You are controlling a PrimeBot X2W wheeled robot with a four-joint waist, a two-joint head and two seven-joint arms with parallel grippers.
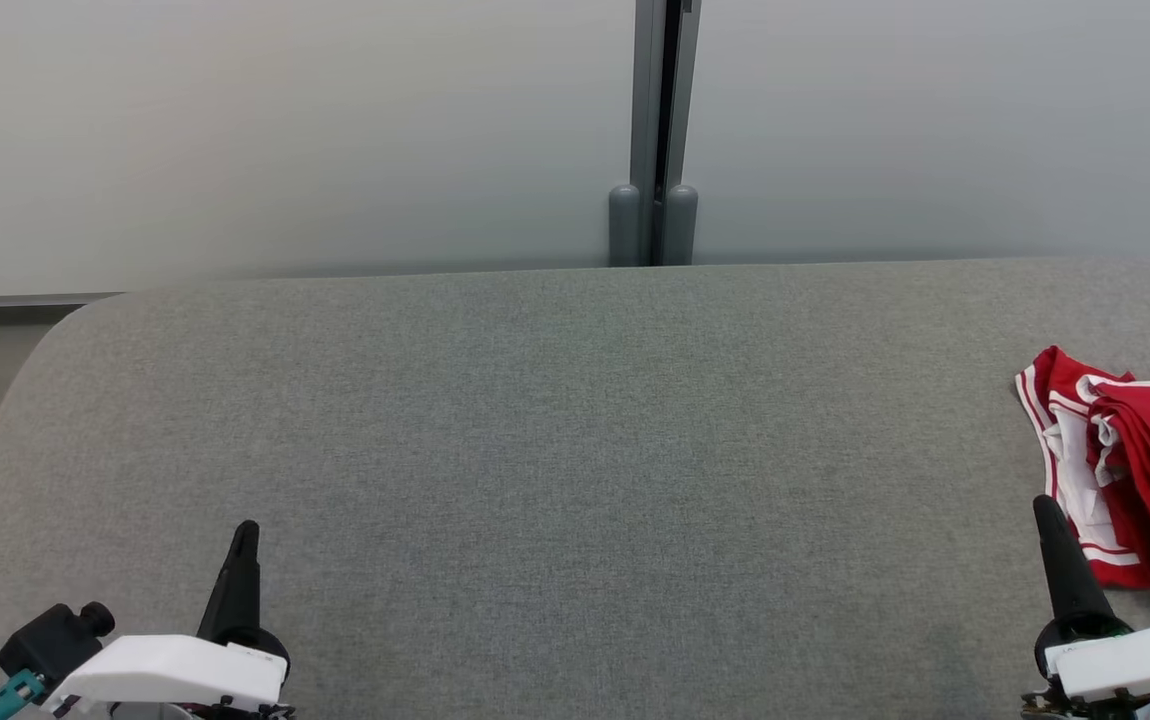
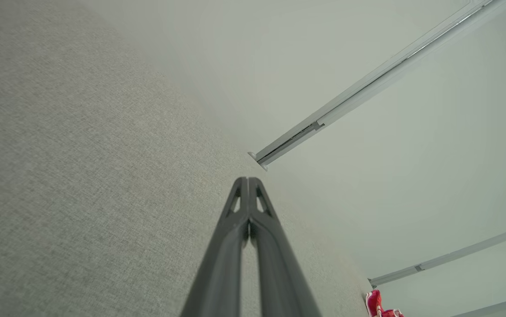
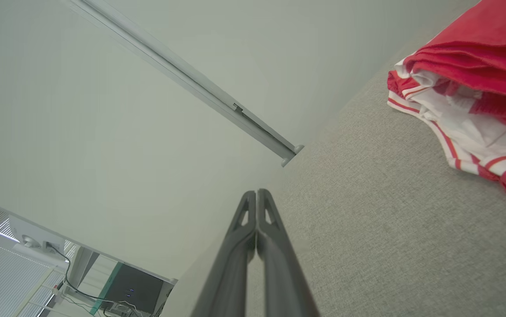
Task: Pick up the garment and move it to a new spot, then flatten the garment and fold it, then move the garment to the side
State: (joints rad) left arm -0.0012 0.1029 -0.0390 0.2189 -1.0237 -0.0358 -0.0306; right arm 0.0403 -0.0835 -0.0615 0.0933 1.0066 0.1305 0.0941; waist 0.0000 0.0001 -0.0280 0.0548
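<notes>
The grey tabletop (image 1: pixel 535 420) spreads wide before the robot. The garment (image 1: pixel 1140 470) — red with white trim, bunched in loose folds — lies at its far right, cut off by the head view's edge. The part that shows runs roughly away from the robot. The right pincer (image 1: pixel 1045 508) sits just beside the cloth's near left corner, fingers pressed together and holding nothing. The left pincer (image 1: pixel 247 530), likewise closed on nothing, is well apart from it. The right arm is plainly the nearer. A grasp would, I judge, need it to open and reach forward and rightward.
</notes>
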